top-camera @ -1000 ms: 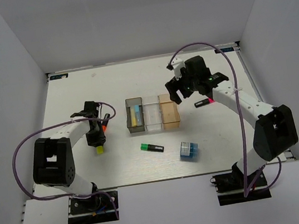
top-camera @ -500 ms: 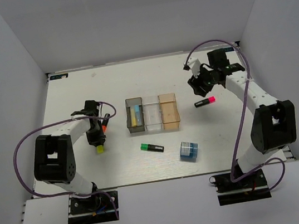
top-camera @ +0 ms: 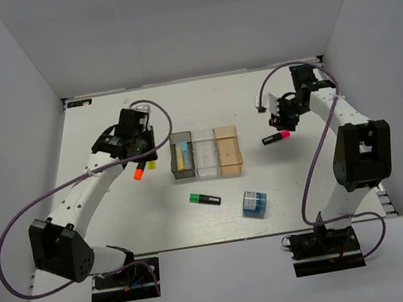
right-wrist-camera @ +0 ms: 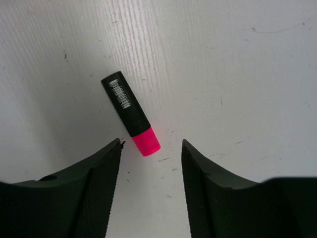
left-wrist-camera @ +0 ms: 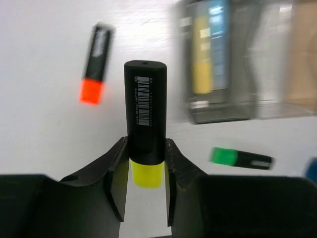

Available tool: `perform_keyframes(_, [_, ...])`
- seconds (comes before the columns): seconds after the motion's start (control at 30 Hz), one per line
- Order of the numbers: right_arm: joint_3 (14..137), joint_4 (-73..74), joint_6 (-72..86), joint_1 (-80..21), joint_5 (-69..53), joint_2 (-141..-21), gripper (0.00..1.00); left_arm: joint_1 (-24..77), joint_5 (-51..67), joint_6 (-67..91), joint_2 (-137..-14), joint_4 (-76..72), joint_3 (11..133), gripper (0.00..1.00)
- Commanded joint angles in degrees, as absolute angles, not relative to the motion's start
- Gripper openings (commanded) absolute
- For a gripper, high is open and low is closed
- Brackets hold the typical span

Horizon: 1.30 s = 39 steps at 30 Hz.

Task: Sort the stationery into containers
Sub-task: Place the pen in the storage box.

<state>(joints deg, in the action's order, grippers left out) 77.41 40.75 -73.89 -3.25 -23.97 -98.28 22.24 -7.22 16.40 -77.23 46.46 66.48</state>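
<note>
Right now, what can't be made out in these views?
- Left wrist: grey bin and its sticks blurred, print unreadable; block cut by right edge.
- Top: grip of left gripper on yellow marker hidden under its wrist.
- Right wrist: whether right gripper touches the table by pink marker; no depth cue.

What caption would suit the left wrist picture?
Left fingers clamp a yellow-capped marker, an orange-capped marker lying on the table beyond.

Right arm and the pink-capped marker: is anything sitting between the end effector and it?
Nothing visible does. The pink-capped marker lies alone on the bare table, its cap end just ahead of the parted fingers of the right end effector.
</note>
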Motion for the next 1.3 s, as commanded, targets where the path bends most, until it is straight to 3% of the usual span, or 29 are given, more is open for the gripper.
perform_keyframes(0.0, [78.1, 45.6, -96.7, -0.7, -29.9, -99.9, 0.61, 29.8, -3.1, 17.5, -81.1, 47.3, 75.1, 0.01])
perform_keyframes(0.1, [73.3, 40.7, -105.9, 2.4, -35.7, -99.1, 0.72, 34.9, -3.0, 17.8, -89.4, 47.6, 83.6, 0.02])
perform_keyframes(0.3, [82.7, 48.5, -102.8, 2.9, -37.7, -103.8, 0.73, 38.2, -4.6, 20.9, -105.7, 47.9, 97.1, 0.06])
perform_keyframes(0.53, [80.9, 44.3, -101.5, 4.6, -39.4, -103.7, 0.76, 40.2, -4.5, 22.8, -113.9, 48.1, 101.1, 0.06])
perform_keyframes(0.6, [81.8, 44.7, -100.8, 4.8, -38.9, -104.3, 0.9, 40.6, -4.3, 22.9, -114.9, 47.8, 100.8, 0.12])
perform_keyframes(0.67, [84.3, 46.7, -104.8, 4.8, -38.5, -106.4, 0.9, 40.9, -4.2, 23.1, -115.7, 48.0, 101.4, 0.17])
perform_keyframes(0.7, [85.2, 49.7, -106.2, 4.9, -38.0, -107.0, 0.9, 40.9, -4.3, 23.5, -116.2, 47.9, 101.6, 0.28])
perform_keyframes(0.83, [91.0, 60.1, -115.5, 5.0, -38.3, -112.1, 0.9, 41.0, -4.2, 23.8, -116.3, 47.5, 102.1, 0.54])
perform_keyframes(1.1, [97.9, 67.1, -121.6, 3.7, -36.3, -120.2, 0.9, 41.4, -4.0, 23.9, -112.0, 47.0, 101.9, 0.63])
perform_keyframes(1.27, [95.0, 64.7, -121.7, 2.5, -30.6, -121.0, 0.86, 41.0, -6.4, 23.4, -100.9, 44.4, 93.6, 0.64])
